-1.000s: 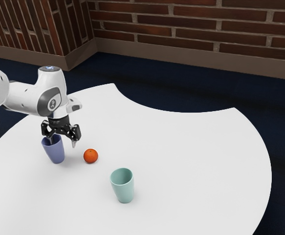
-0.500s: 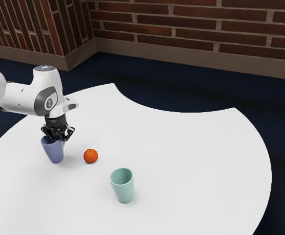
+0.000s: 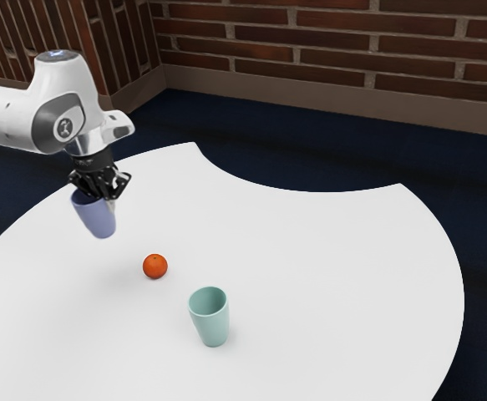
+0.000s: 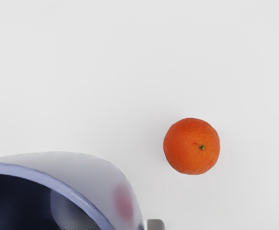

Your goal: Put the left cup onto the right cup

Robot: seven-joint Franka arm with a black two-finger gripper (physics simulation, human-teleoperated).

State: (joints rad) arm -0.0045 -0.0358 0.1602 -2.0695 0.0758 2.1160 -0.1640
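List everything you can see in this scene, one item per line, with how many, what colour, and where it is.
purple cup: one, purple-blue, gripped at its rim and held above the table at the exterior view's left
teal cup: one, teal, upright on the table, nearer the front edge
orange: one, orange, on the table between the two cups, touching neither
table: one, white, rounded with a curved cut-out at the back
brick wall: red-brown, behind the table
floor: dark blue, around the table
arm: one, white and grey, coming in from the exterior view's upper left
gripper: one, black, closed on the purple cup's rim
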